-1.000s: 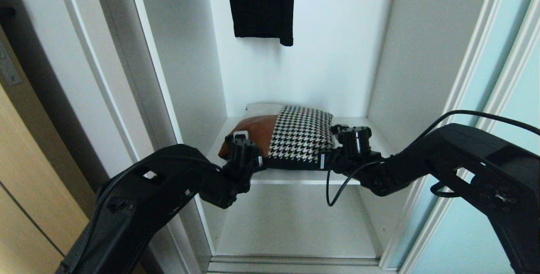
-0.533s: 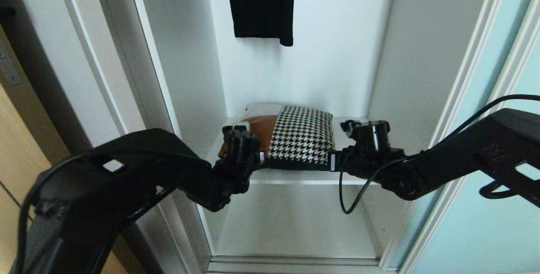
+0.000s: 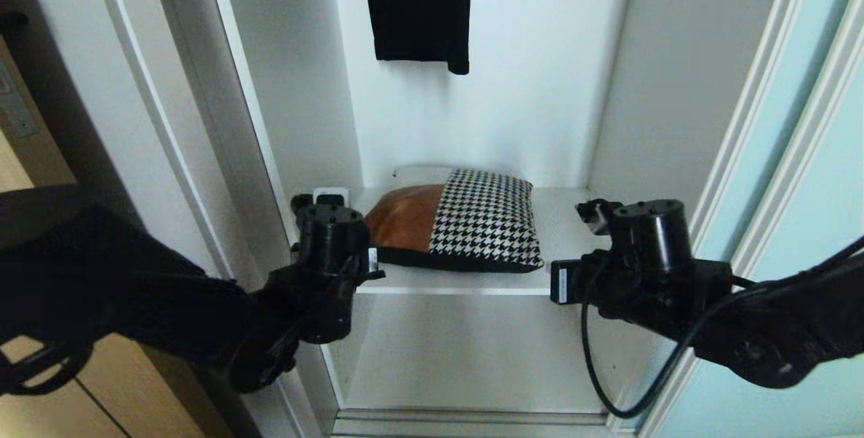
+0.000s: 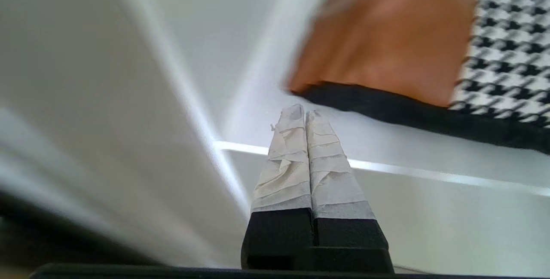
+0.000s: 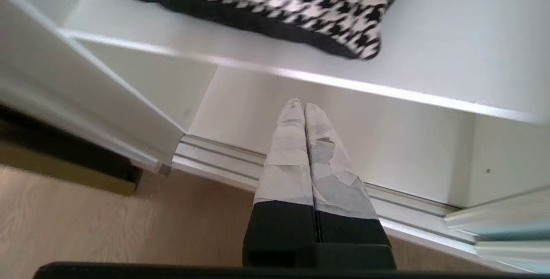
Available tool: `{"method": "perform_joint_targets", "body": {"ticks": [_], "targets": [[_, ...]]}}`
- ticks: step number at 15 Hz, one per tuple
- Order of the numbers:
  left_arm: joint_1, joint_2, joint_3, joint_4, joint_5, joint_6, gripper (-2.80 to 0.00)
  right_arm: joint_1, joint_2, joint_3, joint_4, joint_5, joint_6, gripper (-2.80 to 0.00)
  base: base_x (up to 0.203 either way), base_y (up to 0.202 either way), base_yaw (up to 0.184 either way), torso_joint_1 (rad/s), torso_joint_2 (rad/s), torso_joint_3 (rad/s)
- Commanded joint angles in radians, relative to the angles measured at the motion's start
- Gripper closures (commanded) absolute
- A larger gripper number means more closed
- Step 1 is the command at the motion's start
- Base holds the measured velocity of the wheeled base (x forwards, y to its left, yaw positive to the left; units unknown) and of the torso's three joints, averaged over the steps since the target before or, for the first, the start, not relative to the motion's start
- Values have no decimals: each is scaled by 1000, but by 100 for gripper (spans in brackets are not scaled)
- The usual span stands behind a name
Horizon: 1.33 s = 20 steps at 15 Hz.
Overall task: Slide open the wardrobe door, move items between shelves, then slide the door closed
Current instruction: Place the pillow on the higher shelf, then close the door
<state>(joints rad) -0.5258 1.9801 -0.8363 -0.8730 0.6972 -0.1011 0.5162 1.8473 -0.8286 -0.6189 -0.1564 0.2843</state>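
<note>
White wardrobe interior, black garment (image 3: 418, 9) hanging up top. Cushion (image 3: 459, 229) lies flat on the upper shelf (image 3: 574, 269), toward its left-centre, clear of both arms; lower shelf (image 3: 472, 357) below holds nothing visible. Sliding wardrobe door (image 3: 796, 208) is pushed off to the right, so opening is exposed.

Left end effector (image 4: 300, 118) sits near the shelf's front-left corner, fingers pressed together, empty. Right end effector (image 5: 300, 107) is in front of and above the shelf edge, also fully closed w/ nothing held.

Step, as I read it: cushion placed, arms clear of it, so item move looks done & door closing is what's left. Next move needs one arm over to the door frame at right, then a push leftward along the track (image 5: 223, 152).

Cushion's long axis runs left-right, parallel w/ shelf front; leather half to the left, houndstooth half to the right.
</note>
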Motion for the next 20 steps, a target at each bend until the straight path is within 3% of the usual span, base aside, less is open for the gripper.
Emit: {"method": "perform_joint_targets", "body": {"ticks": [1, 4, 6, 11, 14, 20], "targets": [[-3, -136, 82, -11, 30, 17, 0, 29, -152, 96, -1, -22, 2, 0, 0, 0, 0, 0, 0, 0], [-9, -267, 184, -15, 148, 32, 0, 63, -311, 251, 1, -84, 3, 0, 0, 0, 0, 0, 0, 0], [-1, -384, 256, -14, 184, 27, 0, 76, -427, 335, 3, -124, 5, 0, 0, 0, 0, 0, 0, 0], [109, -692, 449, -2, 199, 43, 0, 108, -740, 485, 91, -182, 12, 0, 0, 0, 0, 0, 0, 0], [175, -837, 566, 14, 197, 57, 0, 112, -947, 505, 255, -185, 26, 0, 0, 0, 0, 0, 0, 0], [330, -1159, 691, 77, 183, 106, 0, 84, -1299, 489, 595, -185, 55, 0, 0, 0, 0, 0, 0, 0]]}}
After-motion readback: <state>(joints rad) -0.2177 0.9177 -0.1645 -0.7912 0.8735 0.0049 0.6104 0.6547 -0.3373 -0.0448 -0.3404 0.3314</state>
